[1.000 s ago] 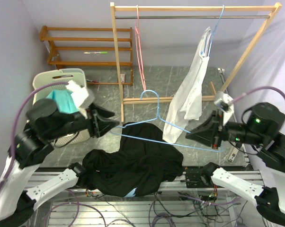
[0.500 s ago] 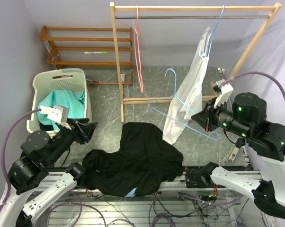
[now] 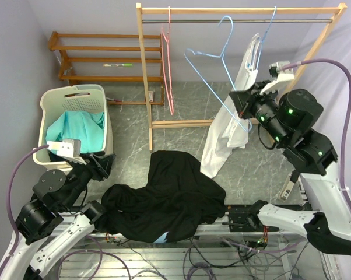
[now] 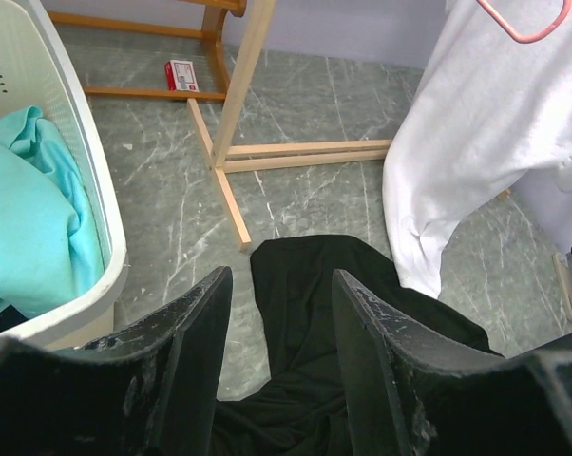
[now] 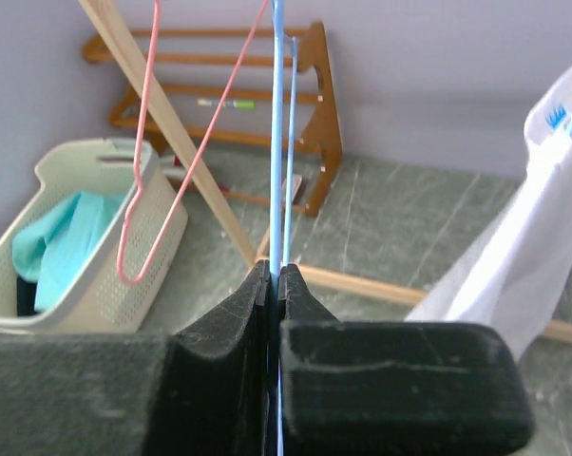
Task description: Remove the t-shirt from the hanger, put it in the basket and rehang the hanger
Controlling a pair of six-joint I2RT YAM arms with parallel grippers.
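One hooking move is seemingly remaining: our right claw (image 5: 274, 277) is pinching the bare hanger (image 5: 275, 142) near the rail (image 3: 199, 21), left claw (image 4: 281, 285) gaping empty.

Top view: high, rear, facing rack (image 3: 239, 10). Left wrist looks down; right wrist forward, probably slightly downward. Shared: basket (image 3: 74, 88).

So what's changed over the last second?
The right gripper, shut on the blue hanger, lifted it from well above the black t-shirt up toward the rail. The left gripper, open and empty, drew back from the hanger toward its base. The t-shirt stayed in its heap; the white garment and the basket did not move.
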